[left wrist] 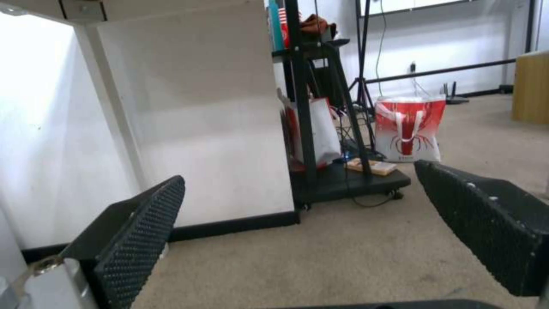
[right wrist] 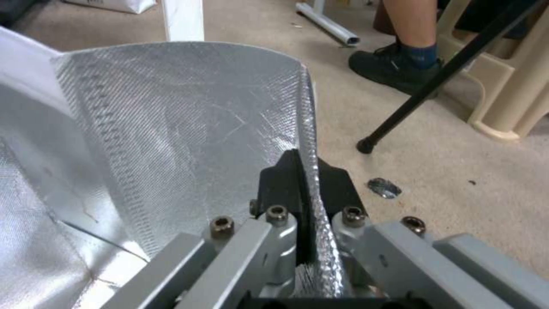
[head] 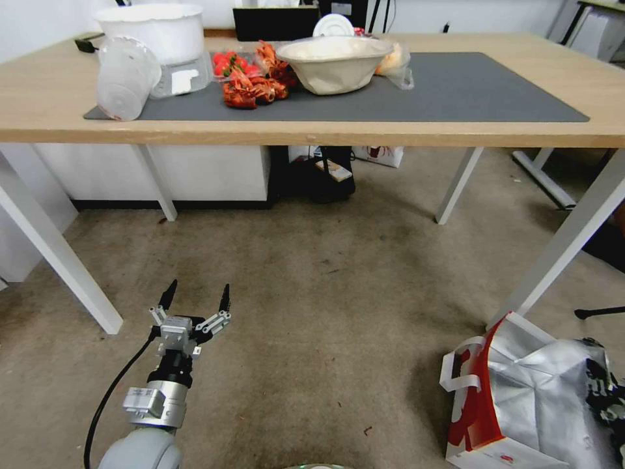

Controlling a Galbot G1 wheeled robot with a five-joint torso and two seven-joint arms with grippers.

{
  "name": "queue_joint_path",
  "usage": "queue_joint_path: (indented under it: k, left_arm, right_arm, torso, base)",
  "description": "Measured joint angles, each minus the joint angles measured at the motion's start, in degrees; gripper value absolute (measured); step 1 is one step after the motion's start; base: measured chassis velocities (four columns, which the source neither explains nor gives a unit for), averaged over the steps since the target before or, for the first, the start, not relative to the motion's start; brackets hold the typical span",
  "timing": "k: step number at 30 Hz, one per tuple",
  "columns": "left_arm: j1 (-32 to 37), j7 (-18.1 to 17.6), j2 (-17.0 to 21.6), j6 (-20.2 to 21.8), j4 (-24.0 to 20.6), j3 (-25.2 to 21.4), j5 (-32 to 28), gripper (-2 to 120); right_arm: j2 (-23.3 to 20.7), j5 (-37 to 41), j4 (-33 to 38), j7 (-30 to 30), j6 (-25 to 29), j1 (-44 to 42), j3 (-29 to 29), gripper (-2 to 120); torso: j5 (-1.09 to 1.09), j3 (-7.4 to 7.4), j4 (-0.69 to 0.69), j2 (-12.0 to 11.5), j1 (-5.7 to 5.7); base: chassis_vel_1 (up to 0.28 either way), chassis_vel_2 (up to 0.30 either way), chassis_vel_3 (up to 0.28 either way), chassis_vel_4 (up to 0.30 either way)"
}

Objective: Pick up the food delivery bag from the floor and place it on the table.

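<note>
Shiny crinkled foil lines the food delivery bag; carpet matt, rough.

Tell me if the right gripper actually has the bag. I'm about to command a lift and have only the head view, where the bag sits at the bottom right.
Observer: Yes. In the right wrist view the right gripper is shut on the top edge of the food delivery bag's foil-lined wall, one finger on each side.
Operator: On a strap handle, or just the wall?
Observer: Just the wall; no strap lies between the fingers.
Operator: Anything loose beside it?
Observer: A small silver scrap lies on the floor next to the bag. The left gripper is open, away from the bag.
</note>
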Motion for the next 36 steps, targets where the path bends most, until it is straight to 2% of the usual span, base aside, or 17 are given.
queue_joint_path:
  k: [7, 12, 20, 23, 28, 36]
  left_arm:
    - [0.0, 0.0, 0.1, 0.0, 0.3, 0.0, -0.1, 100]
    - [0.0, 0.0, -0.2, -0.3, 0.5, 0.0, -0.1, 100]
    - [-0.2, -0.1, -0.3, -0.4, 0.5, -0.4, -0.1, 100]
    - [-0.1, -0.1, -0.4, -0.5, 0.4, -0.6, -0.1, 100]
    - [-0.2, -0.2, -0.4, -0.5, 0.3, -0.7, -0.1, 100]
    - [-0.3, -0.3, -0.4, -0.5, 0.4, -1.1, -0.6, 100]
  right_arm:
    - [0.6, 0.1, 1.0, 0.3, 0.5, -0.4, -0.2, 0]
    - [1.8, 1.4, 4.4, 0.6, 0.6, -1.7, -0.9, 0]
    - [3.3, 2.6, 13.3, 1.2, 0.4, -3.9, -3.5, 0]
    - [3.8, 2.6, 19.6, 1.3, -0.3, -5.0, -5.2, 0]
    - [4.0, 2.5, 25.6, 1.3, -1.4, -5.6, -6.4, 0]
    - [0.9, 4.0, 33.7, -0.1, -4.3, -7.0, -7.9, 0]
  torso:
    - [-0.01, 0.0, 0.0, 0.0, 0.0]
    - [-0.01, 0.0, 0.0, 0.0, 0.0]
    - [0.0, 0.0, 0.0, 0.0, 0.0]
    - [0.0, 0.0, 0.0, 0.0, 0.0]
    - [0.0, 0.0, 0.0, 0.0, 0.0]
    - [0.0, 0.01, 0.0, 0.0, 0.0]
  base:
    - [0.0, 0.0, 0.0, 0.0]
    - [0.0, 0.0, 0.0, 0.0]
    - [0.0, 0.0, 0.0, 0.0]
    - [0.0, 0.0, 0.0, 0.0]
    - [0.0, 0.0, 0.0, 0.0]
    - [0.0, 0.0, 0.0, 0.0]
